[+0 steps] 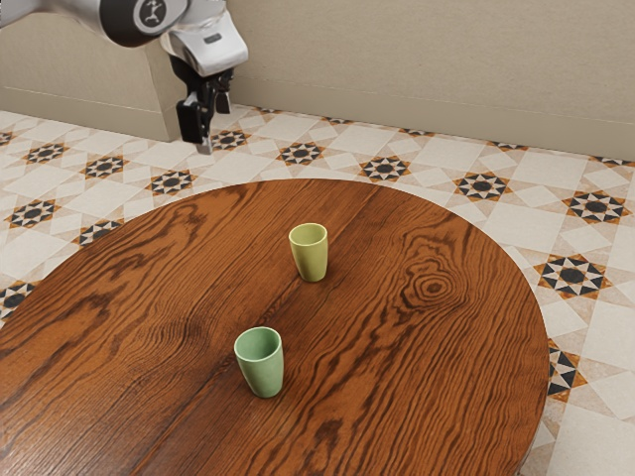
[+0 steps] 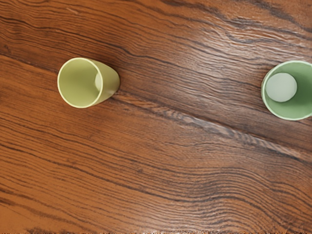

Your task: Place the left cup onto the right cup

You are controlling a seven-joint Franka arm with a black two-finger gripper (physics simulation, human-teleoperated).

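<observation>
Exterior view, nearest first: a green cup (image 1: 259,362) stands upright on the round wooden table (image 1: 129,297), toward the near side of the top, its mouth open upward. Farther back and a little toward the exterior view's right stands a yellow-green cup (image 1: 309,251), also upright, near the middle of the table. The two cups are well apart, with bare wood grain between them, and neither touches anything but the tabletop.

Beyond the table's far edge, in the exterior view's upper left, the gripper (image 1: 213,129) hangs high above the patterned floor tiles (image 1: 476,159), pointing downward from the white arm (image 1: 149,18). Its two black fingers stand apart with a gap between them and nothing is held there. It is well away from both cups and well above them. Behind everything runs a plain beige wall (image 1: 446,50).

From the wrist view, looking down, both cups appear from above on the table (image 2: 170,161): the yellow-green cup (image 2: 87,82) shows its hollow inside and part of its outer wall, and the green cup (image 2: 287,90) sits at the picture's edge, its pale round bottom visible inside the rim. Both are empty.
</observation>
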